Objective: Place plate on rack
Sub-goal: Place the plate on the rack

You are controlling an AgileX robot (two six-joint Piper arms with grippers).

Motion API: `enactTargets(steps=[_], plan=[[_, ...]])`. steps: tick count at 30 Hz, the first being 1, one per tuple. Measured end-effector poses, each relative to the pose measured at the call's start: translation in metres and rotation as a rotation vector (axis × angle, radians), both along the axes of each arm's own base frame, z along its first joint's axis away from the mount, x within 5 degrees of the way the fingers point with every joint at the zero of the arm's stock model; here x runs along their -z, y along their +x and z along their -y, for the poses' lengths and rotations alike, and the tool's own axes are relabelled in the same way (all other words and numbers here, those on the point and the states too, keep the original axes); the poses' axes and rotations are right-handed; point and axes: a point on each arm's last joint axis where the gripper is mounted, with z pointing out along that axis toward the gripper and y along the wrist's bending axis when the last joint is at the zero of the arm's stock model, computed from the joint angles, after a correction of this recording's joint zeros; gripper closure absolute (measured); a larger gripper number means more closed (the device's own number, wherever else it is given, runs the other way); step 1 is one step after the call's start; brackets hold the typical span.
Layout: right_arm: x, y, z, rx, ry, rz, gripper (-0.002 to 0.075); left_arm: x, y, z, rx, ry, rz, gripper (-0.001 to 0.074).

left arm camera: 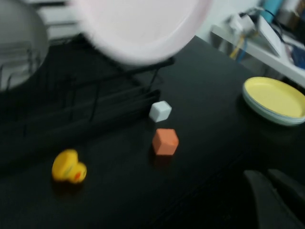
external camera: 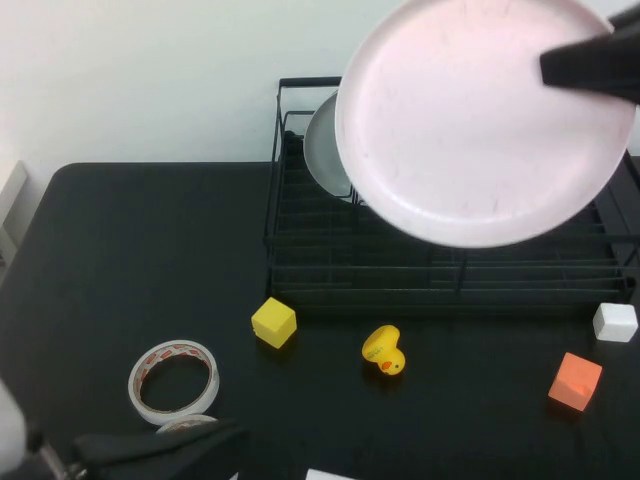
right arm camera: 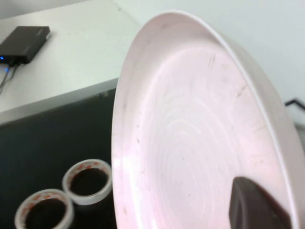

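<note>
Even, soft room light leaves only faint shadows under the orange cube (left arm camera: 165, 141). The left wrist view is blurred throughout (the plate (left arm camera: 143, 26) above the cube most). A dim sheen lies on the black table (external camera: 130, 260).

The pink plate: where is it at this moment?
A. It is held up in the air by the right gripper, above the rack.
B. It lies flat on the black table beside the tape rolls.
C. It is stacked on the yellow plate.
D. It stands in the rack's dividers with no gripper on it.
A: the pink plate is raised over the rack, with the right gripper clamped on its rim, while a grey-white plate already stands in the rack.
</note>
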Motion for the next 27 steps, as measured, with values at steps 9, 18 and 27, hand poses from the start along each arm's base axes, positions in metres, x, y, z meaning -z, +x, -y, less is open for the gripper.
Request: enactTargets(steps=[9,18,27], plan=[[-0.003,0.002,0.000,-0.016,-0.030,0.026,0.0611,0.051,0.004,-0.012,-0.079,-0.015,-0.054,0.0735],[0.025,0.025,-0.003,-0.054,-0.109,-0.015,0.0611,0.061,0.011,-0.018,-0.164,-0.043,0.027,0.0735],[0.033,0.063,-0.026,-0.159,-0.257,0.172,0.0611,0.072,0.001,-0.010,-0.036,-0.098,-0.036,0.0735]])
